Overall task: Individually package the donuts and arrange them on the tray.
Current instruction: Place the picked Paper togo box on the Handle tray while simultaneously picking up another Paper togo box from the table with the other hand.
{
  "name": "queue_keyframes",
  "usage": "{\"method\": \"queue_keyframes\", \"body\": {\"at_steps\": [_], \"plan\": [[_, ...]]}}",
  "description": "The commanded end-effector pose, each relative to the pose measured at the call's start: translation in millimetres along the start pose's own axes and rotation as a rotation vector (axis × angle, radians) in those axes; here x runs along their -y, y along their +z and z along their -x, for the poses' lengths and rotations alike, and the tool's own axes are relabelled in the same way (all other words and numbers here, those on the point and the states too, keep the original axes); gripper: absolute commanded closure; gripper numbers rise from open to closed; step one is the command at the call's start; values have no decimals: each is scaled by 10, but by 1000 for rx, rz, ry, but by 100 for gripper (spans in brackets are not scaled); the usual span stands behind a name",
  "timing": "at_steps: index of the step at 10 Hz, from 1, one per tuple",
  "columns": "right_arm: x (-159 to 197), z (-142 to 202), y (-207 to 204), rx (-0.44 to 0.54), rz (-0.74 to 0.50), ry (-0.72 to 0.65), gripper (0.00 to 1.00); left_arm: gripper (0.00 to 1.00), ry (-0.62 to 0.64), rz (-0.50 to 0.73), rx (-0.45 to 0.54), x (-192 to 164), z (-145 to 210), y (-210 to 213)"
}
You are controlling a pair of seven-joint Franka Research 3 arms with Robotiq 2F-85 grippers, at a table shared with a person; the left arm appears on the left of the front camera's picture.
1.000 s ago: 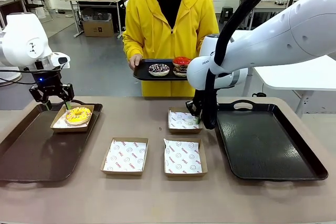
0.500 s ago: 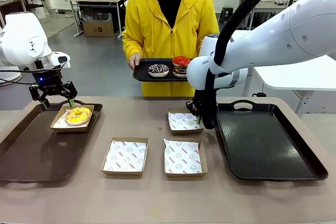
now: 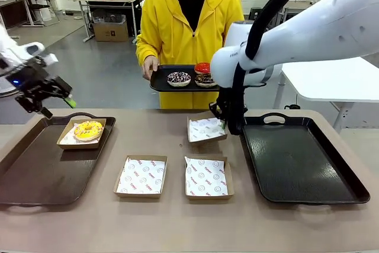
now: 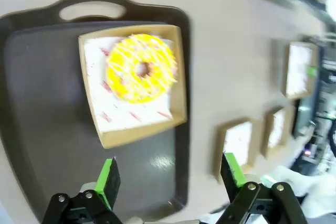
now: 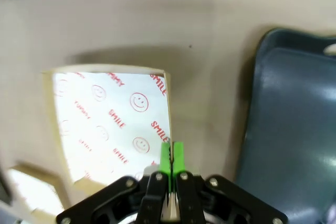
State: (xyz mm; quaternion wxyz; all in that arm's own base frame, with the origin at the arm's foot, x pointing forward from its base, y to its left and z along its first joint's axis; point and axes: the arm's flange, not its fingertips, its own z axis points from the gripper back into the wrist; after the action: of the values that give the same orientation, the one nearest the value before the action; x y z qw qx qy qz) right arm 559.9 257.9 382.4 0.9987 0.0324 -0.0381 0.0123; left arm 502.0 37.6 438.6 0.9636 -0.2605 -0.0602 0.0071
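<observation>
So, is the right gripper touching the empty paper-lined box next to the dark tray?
Touching. The right wrist view shows the right gripper shut on the side wall of the box, its green pads pinching that edge.

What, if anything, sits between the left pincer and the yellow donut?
Nothing visible. The open left pincer looks straight at the yellow donut, which lies in its box on the brown tray. Just bare tray floor shows between the pincer and the box.
</observation>
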Motion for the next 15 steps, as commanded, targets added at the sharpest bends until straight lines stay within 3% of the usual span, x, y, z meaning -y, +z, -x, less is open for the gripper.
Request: {"method": "queue_keyframes", "body": {"at_steps": [1,3,5,8,11,15], "plan": [[21,1,335,7,70,-57,100,0,19,216,23,-274,453,397],[14,-4,717,18,71,-79,100,0,97,366,55,-588,749,719],[-4,-76,996,20,34,-101,100,0,229,525,8,-1017,863,932],[-48,-168,1186,12,17,-106,100,0,276,676,-22,-1619,889,926],[-73,-221,1171,-1,23,-126,100,0,293,725,-31,-1966,950,780],[-20,-166,1168,16,26,-88,100,0,312,698,-45,-1900,981,723]]}}
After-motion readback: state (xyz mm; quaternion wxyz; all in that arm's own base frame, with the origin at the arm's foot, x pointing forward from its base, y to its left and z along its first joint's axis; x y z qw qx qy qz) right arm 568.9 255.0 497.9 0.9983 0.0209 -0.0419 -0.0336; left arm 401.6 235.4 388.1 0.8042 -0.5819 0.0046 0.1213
